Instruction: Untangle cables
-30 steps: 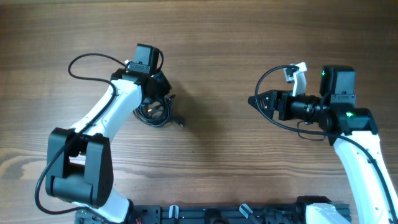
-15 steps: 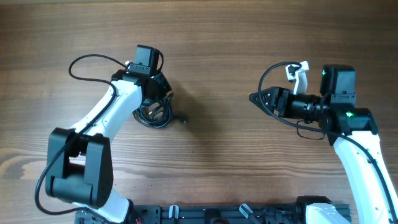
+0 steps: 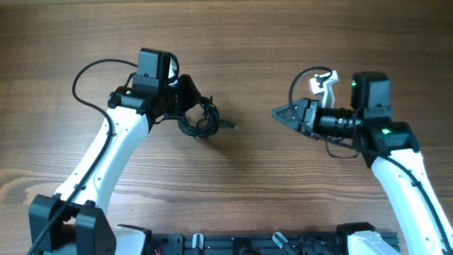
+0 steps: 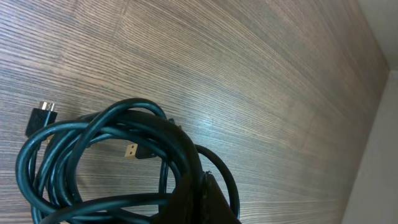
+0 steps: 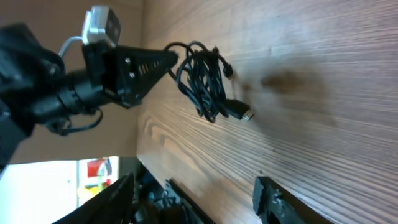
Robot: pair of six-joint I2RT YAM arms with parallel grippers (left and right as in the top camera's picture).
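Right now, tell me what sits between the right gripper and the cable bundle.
Nothing visible: only bare wooden table lies between the open right gripper and the tangled bundle of thin black cables, which the left gripper holds.

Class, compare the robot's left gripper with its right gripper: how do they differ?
The left gripper is shut on the cables; the right gripper is open and holds nothing. The left gripper points to the right, the right gripper to the left. Both are black and hang above the wooden table.
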